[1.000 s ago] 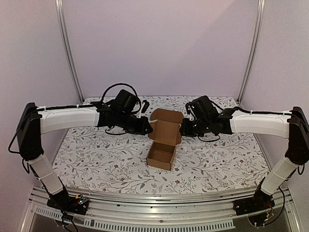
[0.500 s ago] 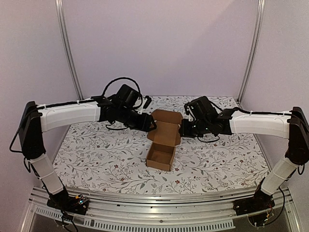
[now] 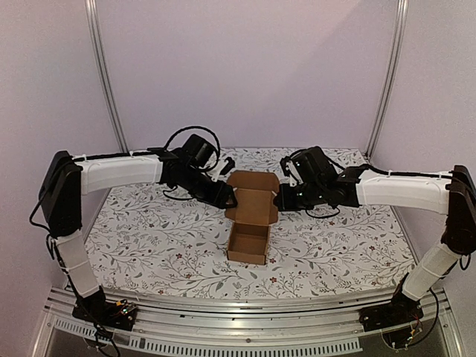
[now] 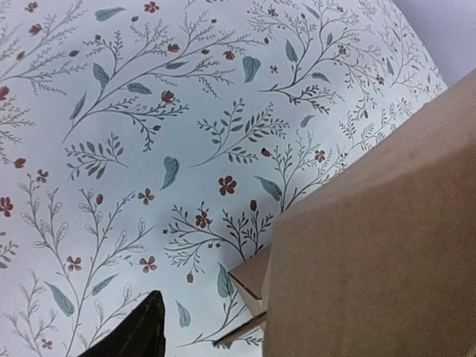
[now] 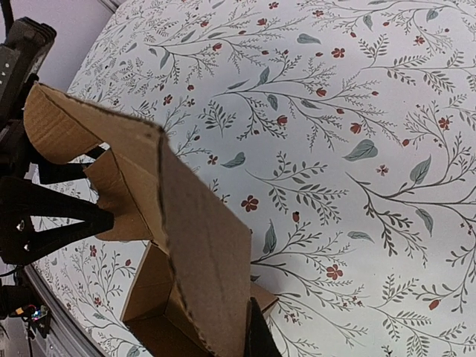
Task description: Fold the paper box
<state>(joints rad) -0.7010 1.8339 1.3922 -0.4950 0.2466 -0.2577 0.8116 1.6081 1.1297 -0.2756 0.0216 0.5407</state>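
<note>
One pair of jaws has just changed: your left gripper (image 3: 229, 198), which a second ago was nipped onto the left edge of the upright lid (image 3: 254, 205), has sprung open and eased a little back. The right wrist view shows its fingers (image 5: 68, 221) spread, with the lid's side flap (image 5: 123, 197) just ahead of them and nothing between them. Your right gripper (image 3: 280, 199) has not budged. Its jaws are pressed together and appear to pinch the lid's right edge, with the cardboard running straight down into the grip in its own camera.

The paper box (image 3: 250, 227) sits between the two grippers on the table (image 3: 149, 230). Its open tray (image 3: 248, 245) lies below both sets of jaws and nearer the arm bases. The lid stands up from the tray's far wall, level with the jaws, and its top flap (image 3: 254, 180) is bent over above them.

For the task, I judge the tray formed but the closing not yet done. You now hold the lid from one side only, so it may twist about the right pinch if you push it. Your freed left jaws look ready for a fresh hold, most likely on that side flap, to tuck it in before the lid comes down over the tray
</note>
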